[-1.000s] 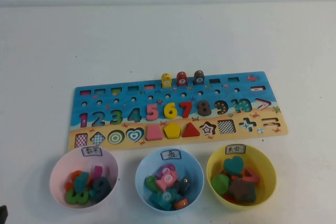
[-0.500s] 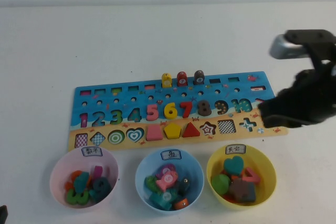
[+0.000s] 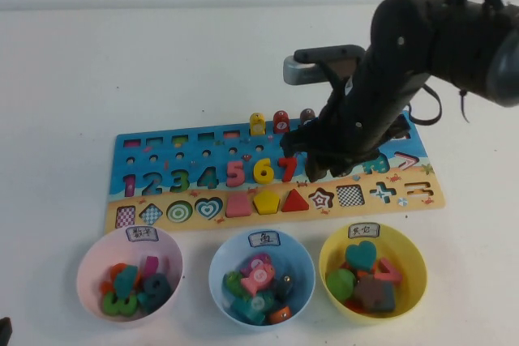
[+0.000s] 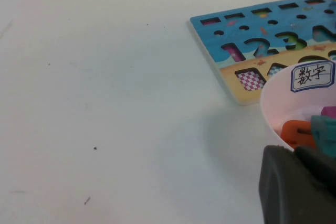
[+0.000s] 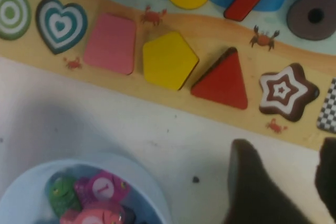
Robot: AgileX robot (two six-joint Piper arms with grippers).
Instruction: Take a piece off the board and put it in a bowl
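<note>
Right wrist view shows your right gripper spread wide, short of the brown 8 seated on the board, so centre over it first (left gripper parked beside the pink bowl, fingers unclear).

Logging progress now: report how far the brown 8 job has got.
Done: nothing; the brown 8 sits in the board. In hand: the right claw, open and empty, hovers close to it. Left: grasp it, carry it to the pink bowl. The left claw is beside that bowl.
</note>
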